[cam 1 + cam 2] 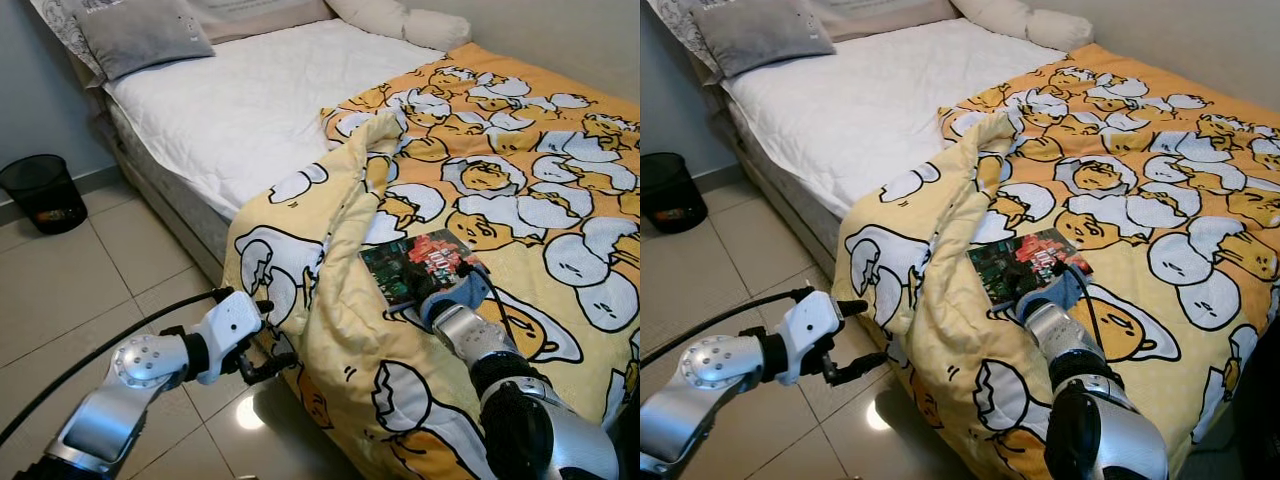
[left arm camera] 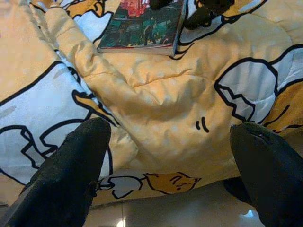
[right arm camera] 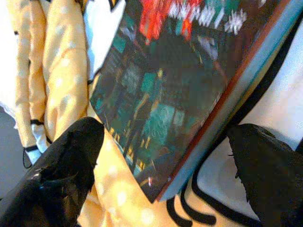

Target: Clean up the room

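- Left eye view: right gripper (image 1: pixel 432 297) just above the yellow egg-print blanket (image 1: pixel 520 190), fingers spread, at the near edge of a dark-covered book (image 1: pixel 420 265) lying flat just ahead of it. Left gripper (image 1: pixel 262 340) higher, over the tiled floor (image 1: pixel 80 290), fingers parted and holding nothing, just short of the blanket's hanging fold. Black waste bin (image 1: pixel 42 192) far off beyond the left gripper, beside the bed.
- Right eye view: same layout; grey pillow (image 1: pixel 760 30) at the head of the white mattress (image 1: pixel 860 100), well beyond both grippers.
- Left wrist view: two black fingers (image 2: pixel 75 175) wide apart, blanket between them, book further ahead.
- Right wrist view: fingers (image 3: pixel 66 165) straddling the book's near corner, released, not clamped on it.
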You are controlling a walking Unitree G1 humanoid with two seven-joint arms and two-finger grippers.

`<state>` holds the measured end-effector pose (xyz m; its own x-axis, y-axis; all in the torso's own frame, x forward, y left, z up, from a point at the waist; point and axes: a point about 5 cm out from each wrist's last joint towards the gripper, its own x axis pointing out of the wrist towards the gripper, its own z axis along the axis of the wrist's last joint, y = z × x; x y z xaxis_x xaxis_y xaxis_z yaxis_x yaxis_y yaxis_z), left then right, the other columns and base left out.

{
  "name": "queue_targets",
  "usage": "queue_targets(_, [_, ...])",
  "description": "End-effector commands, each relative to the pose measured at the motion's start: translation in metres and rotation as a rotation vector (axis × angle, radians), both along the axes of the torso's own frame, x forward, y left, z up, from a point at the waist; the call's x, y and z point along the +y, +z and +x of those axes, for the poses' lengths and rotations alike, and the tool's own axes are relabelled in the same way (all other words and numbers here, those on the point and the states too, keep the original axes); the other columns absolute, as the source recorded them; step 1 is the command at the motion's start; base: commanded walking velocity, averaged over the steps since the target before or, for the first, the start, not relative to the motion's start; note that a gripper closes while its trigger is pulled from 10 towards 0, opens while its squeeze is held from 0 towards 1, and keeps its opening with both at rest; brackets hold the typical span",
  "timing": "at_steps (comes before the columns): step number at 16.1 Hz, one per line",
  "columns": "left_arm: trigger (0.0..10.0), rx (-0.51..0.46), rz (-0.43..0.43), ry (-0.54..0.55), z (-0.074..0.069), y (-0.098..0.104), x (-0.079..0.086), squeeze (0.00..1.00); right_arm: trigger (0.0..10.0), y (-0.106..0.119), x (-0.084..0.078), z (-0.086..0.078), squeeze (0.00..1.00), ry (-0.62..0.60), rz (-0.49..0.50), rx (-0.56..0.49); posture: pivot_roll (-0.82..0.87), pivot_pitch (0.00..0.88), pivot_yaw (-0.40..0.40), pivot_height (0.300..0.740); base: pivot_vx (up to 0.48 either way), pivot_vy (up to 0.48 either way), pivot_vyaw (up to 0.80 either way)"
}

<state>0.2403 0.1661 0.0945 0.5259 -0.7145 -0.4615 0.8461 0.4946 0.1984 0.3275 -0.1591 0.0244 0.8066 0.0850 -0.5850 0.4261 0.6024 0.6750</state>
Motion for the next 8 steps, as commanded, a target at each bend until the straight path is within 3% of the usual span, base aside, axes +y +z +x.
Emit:
queue_targets(1, [10.0,-0.004,-0.003,0.001,0.000,0.005,0.003,0.94,10.0,0.004,0.002,0.004,1.00,-0.013,0.023,-0.016,0.18,0.000,-0.022,0.740,0.000,0.000,0.00])
queue_targets(3, [10.0,0.006,0.006,-0.007,-0.003,0.008,0.005,0.94,10.0,0.001,0.007,0.002,1.00,-0.009,0.026,-0.008,0.21,0.000,-0.011,0.740,0.000,0.000,0.00])
queue_targets(8, [10.0,0.011,0.001,-0.044,-0.010,0.015,0.001,0.93,10.0,0.000,0.006,0.002,1.00,-0.176,0.194,-0.072,0.28,0.000,0.011,0.740,0.000,0.000,0.00])
